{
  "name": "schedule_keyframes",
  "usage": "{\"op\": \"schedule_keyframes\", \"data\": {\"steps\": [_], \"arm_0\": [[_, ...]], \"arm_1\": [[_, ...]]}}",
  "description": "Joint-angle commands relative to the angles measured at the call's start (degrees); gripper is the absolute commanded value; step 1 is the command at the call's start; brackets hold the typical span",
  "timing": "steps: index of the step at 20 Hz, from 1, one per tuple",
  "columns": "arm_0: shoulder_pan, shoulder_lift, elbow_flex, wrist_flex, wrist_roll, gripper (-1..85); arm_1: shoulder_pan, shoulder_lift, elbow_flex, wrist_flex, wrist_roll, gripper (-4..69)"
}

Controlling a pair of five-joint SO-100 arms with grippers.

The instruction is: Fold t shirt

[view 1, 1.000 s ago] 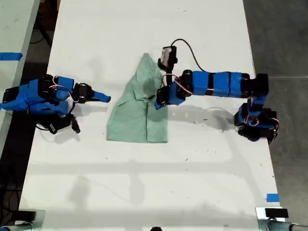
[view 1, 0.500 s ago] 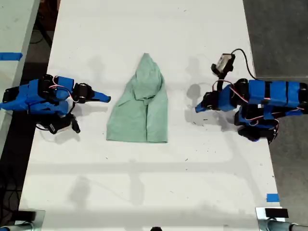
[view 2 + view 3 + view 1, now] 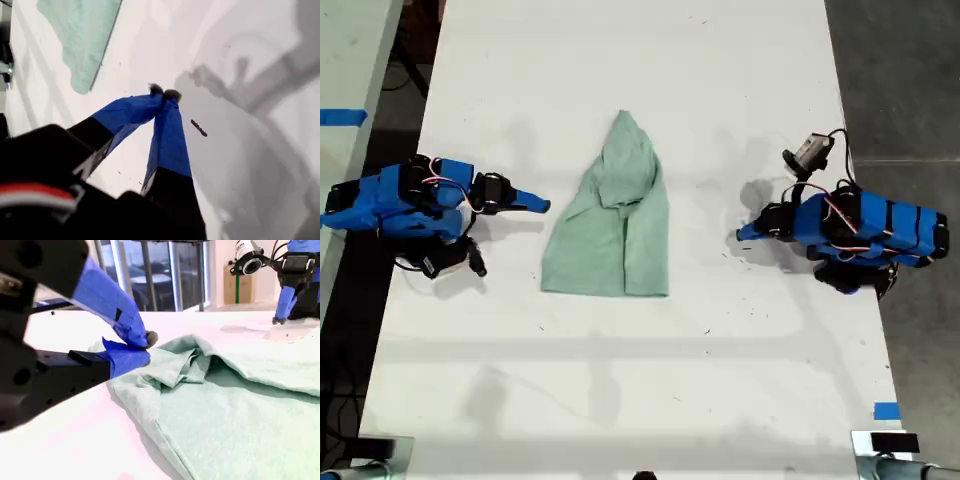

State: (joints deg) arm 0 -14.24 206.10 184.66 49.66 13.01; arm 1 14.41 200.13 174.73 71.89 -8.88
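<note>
T shirt (image 3: 610, 232) lies approx. mid-table (image 3: 620, 380), partly folded to a rough triangle, narrow end pointing away from its straight hem. Judged thin, light, limp fabric; it will sag and crease, not hold shape. Recommended grip: pinch a hem corner or folded edge, single layer w/ care. My first gripper (image 3: 164, 93) is well clear of the shirt, tips together, holding nothing. My second gripper (image 3: 146, 346) is just beside the shirt edge, tips nearly together, nothing held.

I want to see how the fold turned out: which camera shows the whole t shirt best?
The exterior view: the whole t shirt lies there, roughly triangular. The second wrist view shows only wrinkled folds up close, the first wrist view just a corner.
</note>
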Motion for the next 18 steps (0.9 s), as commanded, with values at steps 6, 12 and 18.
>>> {"op": "schedule_keyframes", "data": {"steps": [6,12,18], "arm_0": [[-0.62,0.44,0.35,-0.18,-0.7,-0.1],[-0.44,0.44,0.26,0.0,-0.7,-0.1],[-0.79,0.44,0.35,-0.09,-0.7,-0.1]], "arm_1": [[0.88,0.79,3.08,1.49,2.46,-0.3],[1.41,0.79,3.34,1.67,3.16,-0.3],[1.41,0.79,3.43,1.67,2.81,-0.3]]}}
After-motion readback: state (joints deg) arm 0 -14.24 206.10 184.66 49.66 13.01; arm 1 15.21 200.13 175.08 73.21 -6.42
